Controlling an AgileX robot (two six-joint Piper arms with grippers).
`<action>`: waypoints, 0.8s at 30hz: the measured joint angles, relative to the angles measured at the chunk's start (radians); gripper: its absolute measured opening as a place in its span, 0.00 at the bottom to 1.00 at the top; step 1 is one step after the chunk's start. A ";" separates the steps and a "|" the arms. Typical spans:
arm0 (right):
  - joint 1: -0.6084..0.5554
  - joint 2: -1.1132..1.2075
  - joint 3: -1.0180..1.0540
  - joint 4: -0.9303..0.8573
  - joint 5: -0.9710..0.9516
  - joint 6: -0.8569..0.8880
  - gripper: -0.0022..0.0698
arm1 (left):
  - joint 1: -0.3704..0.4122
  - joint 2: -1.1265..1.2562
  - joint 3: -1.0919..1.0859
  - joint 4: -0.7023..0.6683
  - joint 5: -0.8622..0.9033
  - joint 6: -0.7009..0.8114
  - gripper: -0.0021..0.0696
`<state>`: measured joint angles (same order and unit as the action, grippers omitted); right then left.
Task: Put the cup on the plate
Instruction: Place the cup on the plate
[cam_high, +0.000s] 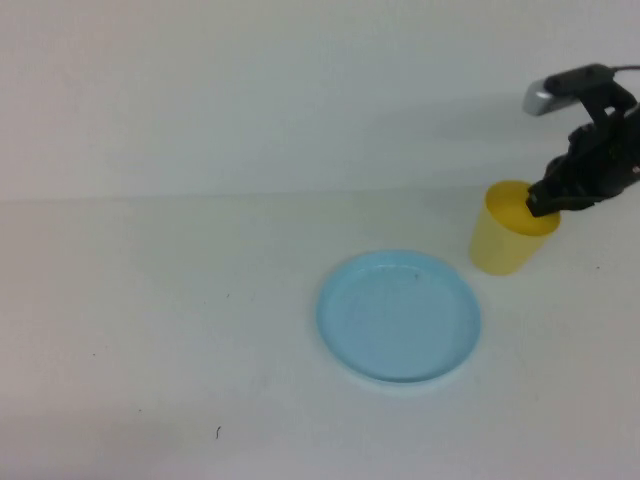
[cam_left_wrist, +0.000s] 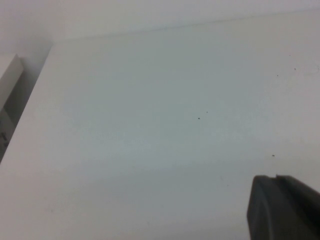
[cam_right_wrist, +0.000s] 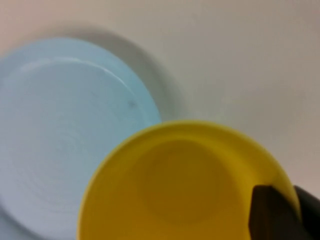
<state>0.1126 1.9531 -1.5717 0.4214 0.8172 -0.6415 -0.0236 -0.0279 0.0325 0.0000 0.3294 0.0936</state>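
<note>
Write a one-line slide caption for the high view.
Right gripper pinches the rim of the yellow cup, beside the empty blue plate.

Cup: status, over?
Right gripper shut on cup rim, cup tilted beside plate. Left gripper shut, parked. Nothing between cup and plate.

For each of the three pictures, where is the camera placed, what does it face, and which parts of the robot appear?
High view: raised on the robot's side, looking down at the table; shows the right gripper with jaws pinching the cup rim, beside the plate.
Left wrist view: faces bare table; only the left gripper, jaws shut.
Right wrist view: looks down into the cup.
Shared by high and right wrist views: cup, plate.
</note>
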 joint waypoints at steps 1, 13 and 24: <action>0.015 -0.007 -0.019 0.000 0.013 -0.005 0.08 | 0.000 0.000 0.000 0.000 0.000 0.000 0.03; 0.265 0.051 -0.066 -0.067 0.056 0.070 0.08 | 0.000 0.000 0.000 0.000 0.000 0.000 0.03; 0.279 0.148 -0.068 -0.107 0.017 0.126 0.08 | 0.000 0.000 0.000 0.000 0.000 0.000 0.03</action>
<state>0.3918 2.1007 -1.6397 0.3140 0.8341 -0.5156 -0.0236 -0.0279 0.0325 0.0000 0.3294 0.0936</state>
